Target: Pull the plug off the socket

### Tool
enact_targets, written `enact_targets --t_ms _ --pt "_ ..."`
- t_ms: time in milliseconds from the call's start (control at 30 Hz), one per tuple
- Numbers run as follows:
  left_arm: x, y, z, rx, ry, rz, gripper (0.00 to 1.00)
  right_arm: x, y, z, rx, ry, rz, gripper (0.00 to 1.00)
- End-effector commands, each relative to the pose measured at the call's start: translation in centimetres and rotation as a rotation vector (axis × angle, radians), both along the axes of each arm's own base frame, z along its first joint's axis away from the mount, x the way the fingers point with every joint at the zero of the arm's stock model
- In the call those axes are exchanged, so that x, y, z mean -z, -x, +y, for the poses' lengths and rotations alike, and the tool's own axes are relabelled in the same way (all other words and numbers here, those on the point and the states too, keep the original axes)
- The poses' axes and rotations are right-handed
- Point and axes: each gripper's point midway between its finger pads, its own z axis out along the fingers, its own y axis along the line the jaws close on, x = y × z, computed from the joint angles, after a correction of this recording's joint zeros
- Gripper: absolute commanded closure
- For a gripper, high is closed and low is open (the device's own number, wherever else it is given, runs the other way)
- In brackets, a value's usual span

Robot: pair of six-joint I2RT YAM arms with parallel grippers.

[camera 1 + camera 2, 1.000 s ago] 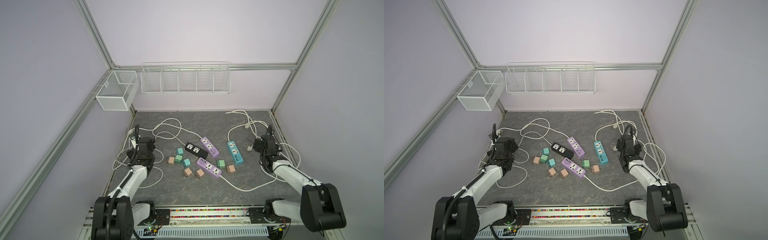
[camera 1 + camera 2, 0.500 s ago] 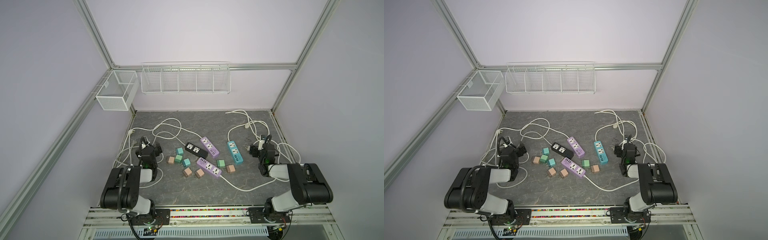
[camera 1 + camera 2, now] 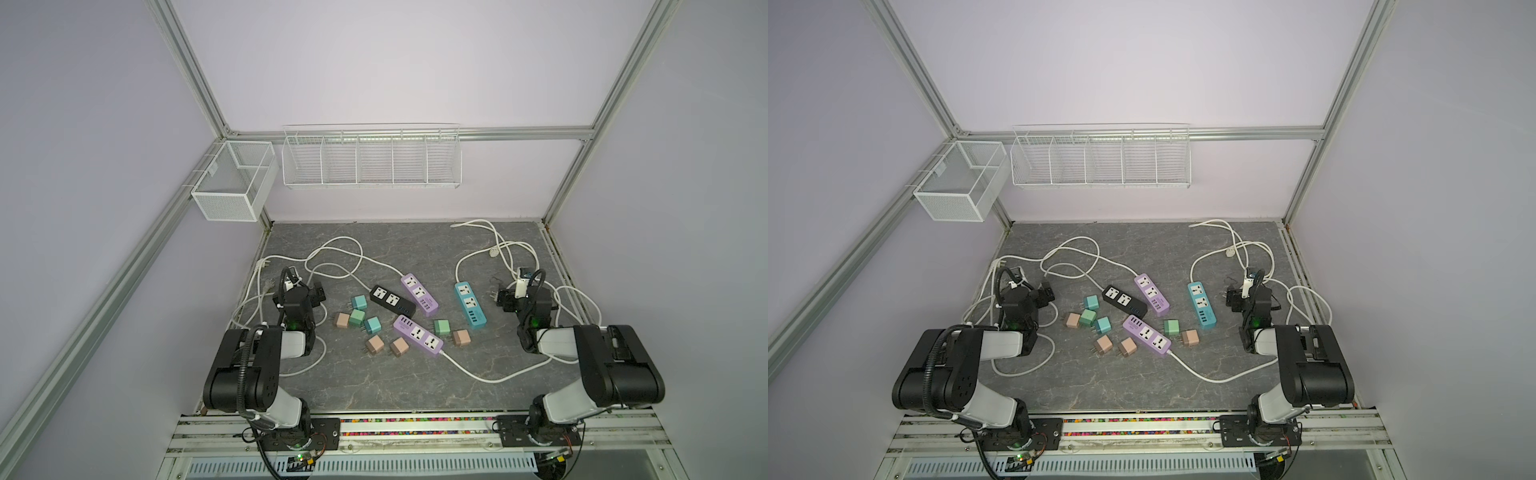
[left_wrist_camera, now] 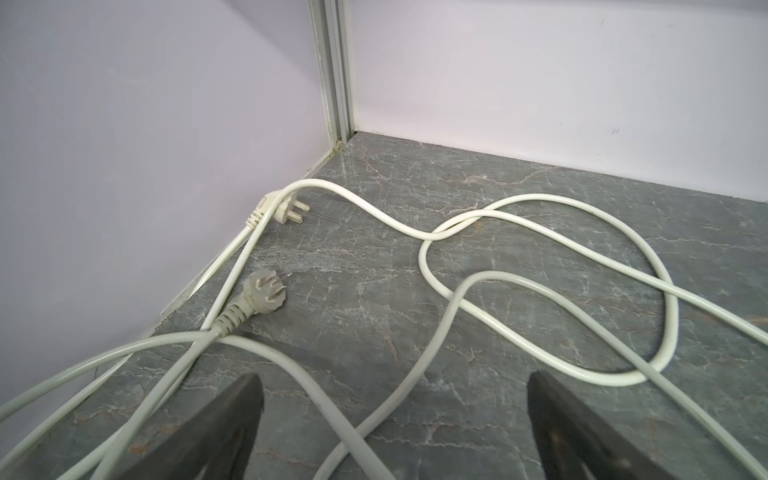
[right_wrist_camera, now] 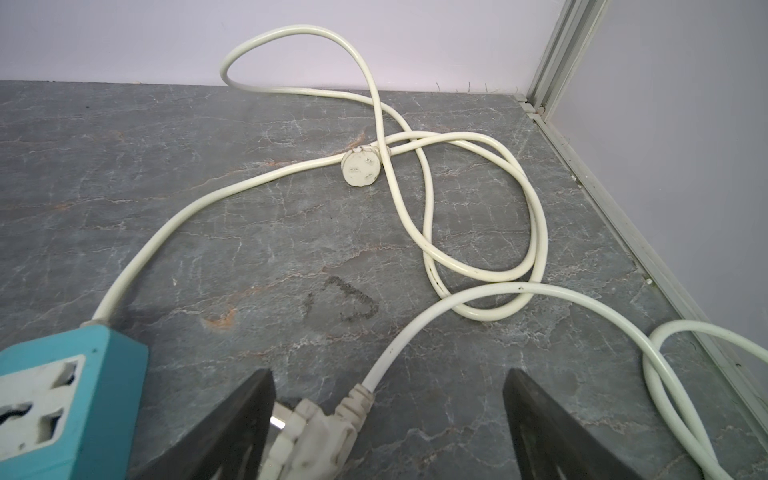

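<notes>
**Left gripper** [image 4: 395, 378], as I see it from my station: jaws spread fully apart, with nothing between them but bare worktop [image 4: 540, 187] and loose white cords [image 4: 440, 286]. It sits low by the left edge.

**Right gripper** [image 5: 386, 374]: jaws likewise released and wide. A white mains plug [image 5: 316, 432] lies on the surface between them, close beside one finger; I judge it ungripped. This gripper sits by the right edge, just beside the blue strip [image 5: 62, 395], whose visible sockets are empty.

**Middle of the worktop, in a top view:** the black strip [image 3: 392, 300] and a purple strip [image 3: 419, 293] lie side by side. A second purple strip [image 3: 417, 336] lies nearer the front edge. The green adapters [image 3: 358, 302] and tan adapters [image 3: 375, 344] lie scattered around them with prongs exposed. As far as I can tell none is seated in a socket, so I judge the pulling done, or no plug left to pull.

**Handling (my judgement):**
- **Adapter:** a small, light, rigid plastic cube with smooth and probably slippery faces.
- **Where to grip:** I would take it across two opposite flat sides, low on the body, and draw straight along the prongs without rocking.
- **Strips:** they look light enough to lift with the plug, so the other gripper should pin the strip down.
- **Cords:** they are soft and springy. I would never pull by the cord.
</notes>
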Motion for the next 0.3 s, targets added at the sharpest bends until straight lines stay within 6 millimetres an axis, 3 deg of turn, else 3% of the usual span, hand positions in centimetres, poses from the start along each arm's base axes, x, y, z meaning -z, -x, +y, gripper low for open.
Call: enact_targets --t_ms 0,267 --pt "-0.78 -0.27 -0.09 0.011 -0.016 -0.042 0.01 -1.01 -0.37 -0.04 -0.013 0.016 -0.040 0.11" --pt "-0.77 -0.26 -0.09 0.011 -0.016 -0.041 0.01 -0.98 -0.39 -0.02 -0.014 0.016 -0.038 0.11"
